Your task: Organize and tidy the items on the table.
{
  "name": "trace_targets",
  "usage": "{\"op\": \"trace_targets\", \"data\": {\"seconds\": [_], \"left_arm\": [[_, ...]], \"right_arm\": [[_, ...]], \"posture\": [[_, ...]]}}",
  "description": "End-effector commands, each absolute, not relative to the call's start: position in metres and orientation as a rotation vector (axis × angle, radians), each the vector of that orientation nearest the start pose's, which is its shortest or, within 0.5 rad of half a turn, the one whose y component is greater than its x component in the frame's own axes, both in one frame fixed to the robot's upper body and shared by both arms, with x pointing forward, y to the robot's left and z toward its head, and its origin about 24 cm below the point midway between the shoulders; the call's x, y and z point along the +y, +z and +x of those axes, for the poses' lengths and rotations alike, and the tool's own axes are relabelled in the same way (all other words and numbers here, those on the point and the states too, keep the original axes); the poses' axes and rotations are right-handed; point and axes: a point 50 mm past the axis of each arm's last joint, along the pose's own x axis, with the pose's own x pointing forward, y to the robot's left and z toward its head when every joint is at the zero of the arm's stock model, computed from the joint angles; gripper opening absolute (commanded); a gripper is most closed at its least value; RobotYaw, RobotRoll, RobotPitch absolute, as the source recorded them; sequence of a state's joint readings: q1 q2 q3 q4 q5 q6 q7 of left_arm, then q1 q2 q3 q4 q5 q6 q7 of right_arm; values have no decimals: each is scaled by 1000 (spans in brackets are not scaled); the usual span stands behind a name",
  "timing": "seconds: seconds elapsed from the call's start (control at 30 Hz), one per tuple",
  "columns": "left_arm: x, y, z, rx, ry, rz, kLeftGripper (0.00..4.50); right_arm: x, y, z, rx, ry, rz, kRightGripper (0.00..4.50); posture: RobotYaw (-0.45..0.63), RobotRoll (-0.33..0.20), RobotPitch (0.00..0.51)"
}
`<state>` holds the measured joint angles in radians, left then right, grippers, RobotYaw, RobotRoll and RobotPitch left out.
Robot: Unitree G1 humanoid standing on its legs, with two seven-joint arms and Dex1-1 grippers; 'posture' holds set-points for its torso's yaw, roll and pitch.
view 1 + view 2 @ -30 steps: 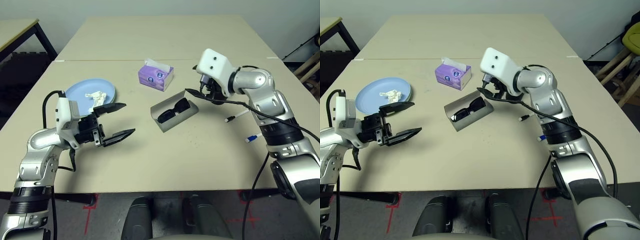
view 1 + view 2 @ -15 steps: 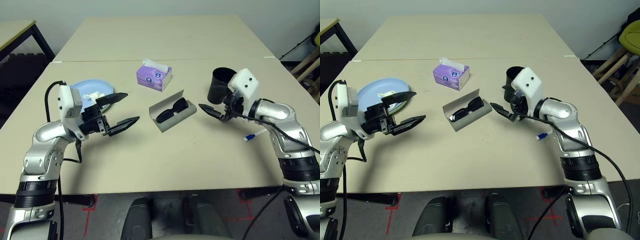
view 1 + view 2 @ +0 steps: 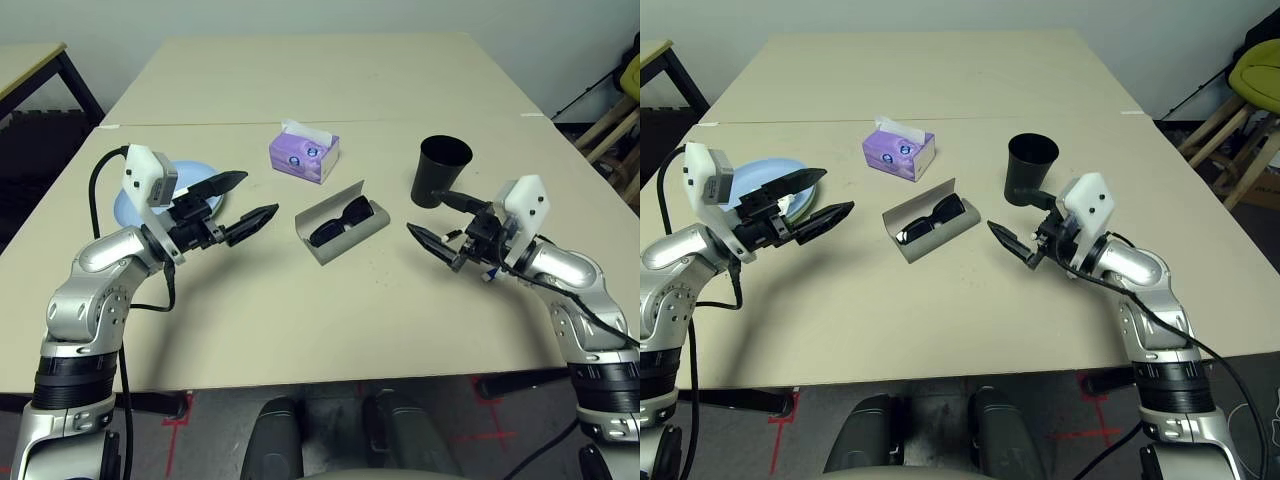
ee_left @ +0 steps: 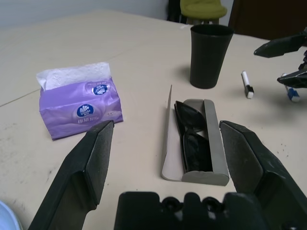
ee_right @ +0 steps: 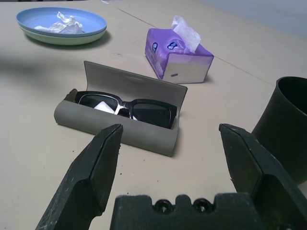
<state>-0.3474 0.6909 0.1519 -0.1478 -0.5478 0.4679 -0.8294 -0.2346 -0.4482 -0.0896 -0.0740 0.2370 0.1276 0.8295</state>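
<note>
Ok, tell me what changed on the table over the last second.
The right gripper drew back from above the glasses case toward the robot and sank low beside the black cup, which it had been hiding; it is open and empty. The left gripper, also open, edged forward over the blue plate. The case with the sunglasses, the tissue box and the plate kept their places.

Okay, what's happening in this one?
A two-armed robot is tidying a table. Both grippers, left and right, are open and empty, pointing at the open glasses case with the sunglasses inside. The black cup stands upright, the crumpled tissue lies on the stacked plates, and the purple tissue box sits behind the case.
</note>
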Motion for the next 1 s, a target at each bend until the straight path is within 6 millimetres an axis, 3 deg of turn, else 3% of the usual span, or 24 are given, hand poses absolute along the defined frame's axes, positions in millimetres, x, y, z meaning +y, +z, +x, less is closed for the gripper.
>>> {"op": "trace_targets", "data": {"seconds": [0.03,0.17,0.23,0.37,0.5,0.6,0.83,0.93,1.0], "left_arm": [[215,181,285,39,-819,188,4500],[215,186,297,-27,-647,76,4500],[215,180,300,45,-578,35,4500],[205,177,302,129,-664,80,4500],[205,179,305,87,-647,89,4500],[207,168,308,113,-628,199,3905],[212,146,315,212,-606,283,1105],[208,145,316,207,-622,290,11],[205,147,318,196,-631,288,11]], "right_arm": [[-200,120,273,-89,804,-268,4467],[-203,115,267,-73,830,-262,4467],[-204,113,265,-73,835,-254,4467],[-208,110,263,-62,825,-217,4467],[-210,106,260,-50,839,-201,4467],[-213,105,259,-69,837,-192,4500],[-214,108,257,-104,856,-151,4500],[-216,107,255,-107,861,-144,4500],[-216,106,254,-102,868,-138,4500]], "posture": [[48,0,46],[52,0,44],[52,0,45],[48,0,47],[46,0,48],[41,0,49],[35,0,49],[35,0,49],[36,0,50]]}}
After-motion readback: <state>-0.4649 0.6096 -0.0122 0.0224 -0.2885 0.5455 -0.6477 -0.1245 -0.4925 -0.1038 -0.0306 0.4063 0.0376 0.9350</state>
